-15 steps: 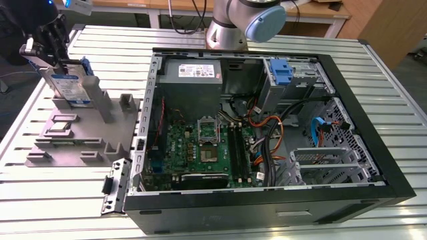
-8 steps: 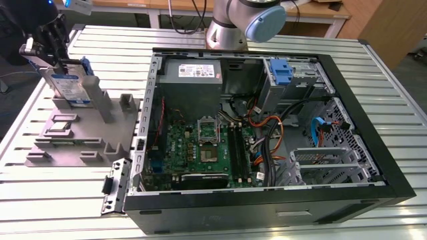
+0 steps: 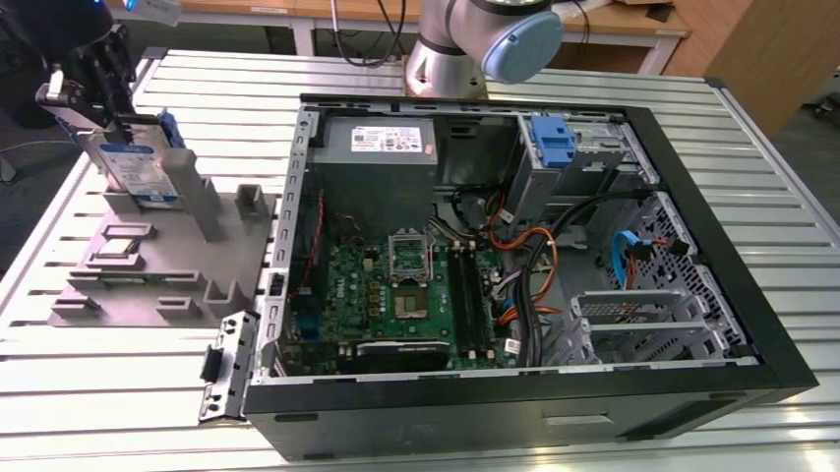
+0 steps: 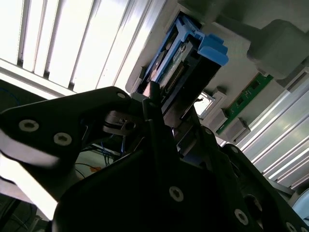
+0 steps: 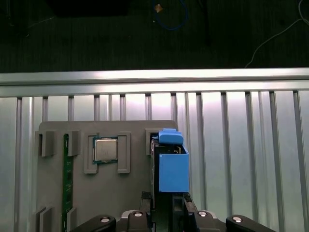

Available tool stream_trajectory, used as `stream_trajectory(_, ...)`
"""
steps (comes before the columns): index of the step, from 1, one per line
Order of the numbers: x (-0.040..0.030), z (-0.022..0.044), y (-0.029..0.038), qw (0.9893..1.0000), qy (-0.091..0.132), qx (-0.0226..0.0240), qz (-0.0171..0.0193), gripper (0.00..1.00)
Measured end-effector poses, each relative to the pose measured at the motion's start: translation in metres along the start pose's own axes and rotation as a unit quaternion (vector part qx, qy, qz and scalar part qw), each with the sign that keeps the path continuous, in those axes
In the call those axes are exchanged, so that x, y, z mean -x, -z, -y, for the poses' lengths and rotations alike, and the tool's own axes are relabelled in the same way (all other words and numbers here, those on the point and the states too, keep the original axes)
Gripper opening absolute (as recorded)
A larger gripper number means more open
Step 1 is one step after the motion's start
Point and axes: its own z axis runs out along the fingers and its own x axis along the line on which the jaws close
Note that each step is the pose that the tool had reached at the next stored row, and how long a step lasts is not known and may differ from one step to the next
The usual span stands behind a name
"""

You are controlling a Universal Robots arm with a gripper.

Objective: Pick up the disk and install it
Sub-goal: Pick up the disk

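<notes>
While the disk (image 3: 136,169) stands upright in a slot at the far edge of the grey fixture (image 3: 145,285) on the table (image 3: 118,393), the hand (image 5: 165,200) grasps its top end, apparently to draw it straight out.

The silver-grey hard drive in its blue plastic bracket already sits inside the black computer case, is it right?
No. The exterior view shows the silver-grey hard drive standing in the grey plastic holder, outside the black computer case.

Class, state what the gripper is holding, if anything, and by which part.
The gripper holds the disk by its upper end, clamped across its two flat faces; the disk stands in the grey fixture.
</notes>
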Motion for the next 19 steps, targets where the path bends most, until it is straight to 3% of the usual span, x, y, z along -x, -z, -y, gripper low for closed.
stream_trajectory(8, 0.0, -0.0001, 0.001, 1.0, 0.0, 0.0001, -0.0001, 0.35)
stream_trajectory(19, 0.0008, -0.0012, 0.0206, 1.0, 0.0, 0.0, 0.0, 0.35)
